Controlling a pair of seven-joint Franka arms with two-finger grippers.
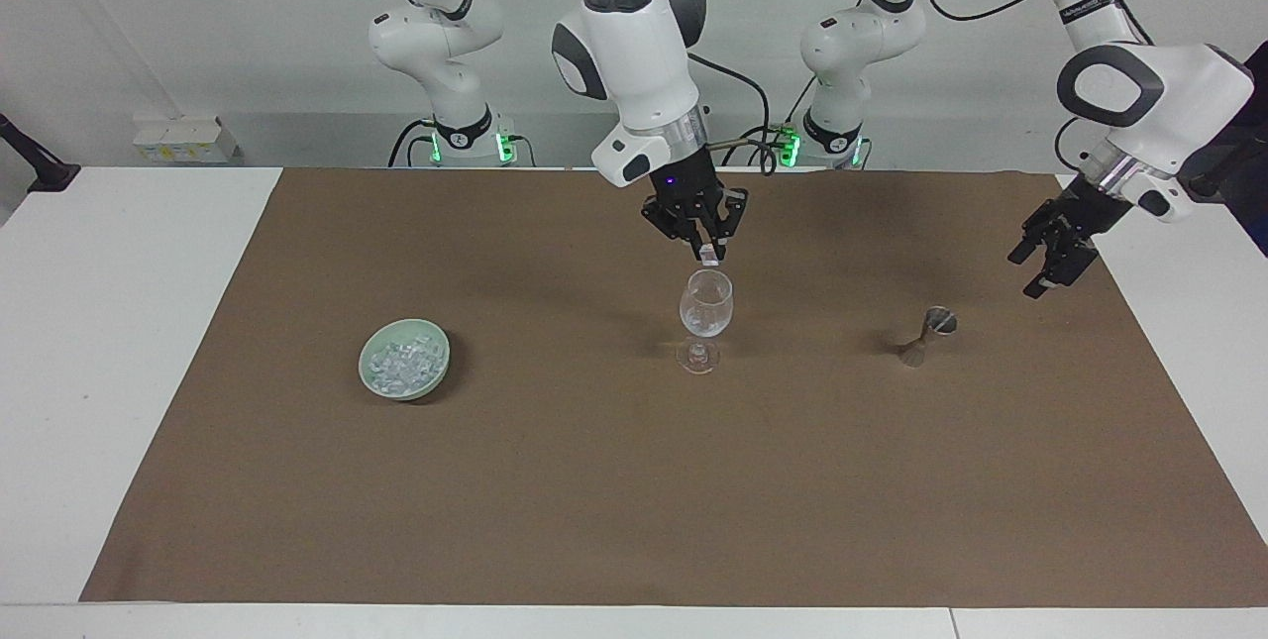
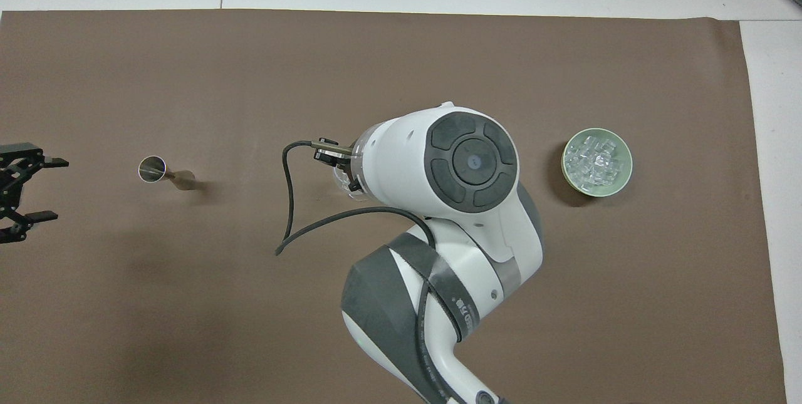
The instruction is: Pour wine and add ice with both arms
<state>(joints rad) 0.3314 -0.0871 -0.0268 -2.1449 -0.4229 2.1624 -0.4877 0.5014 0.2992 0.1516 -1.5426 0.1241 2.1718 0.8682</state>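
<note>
A stemmed glass (image 1: 705, 307) stands upright mid-mat, with something clear low in its bowl. My right gripper (image 1: 707, 250) hangs just over its rim, shut on a small chunk of ice (image 1: 709, 257). In the overhead view the right arm covers most of the glass (image 2: 344, 182) and hides part of the gripper. A heap of ice (image 1: 402, 360) fills a pale green bowl (image 1: 439, 372) toward the right arm's end; the bowl (image 2: 620, 183) also shows from overhead. My left gripper (image 1: 1048, 261) is open and empty in the air, beside a metal jigger (image 1: 927, 332).
The jigger (image 2: 153, 169) stands on the brown mat (image 1: 634, 500) toward the left arm's end, about level with the glass. The left gripper (image 2: 53, 189) shows at the edge of the overhead view. White table (image 1: 119, 322) borders the mat.
</note>
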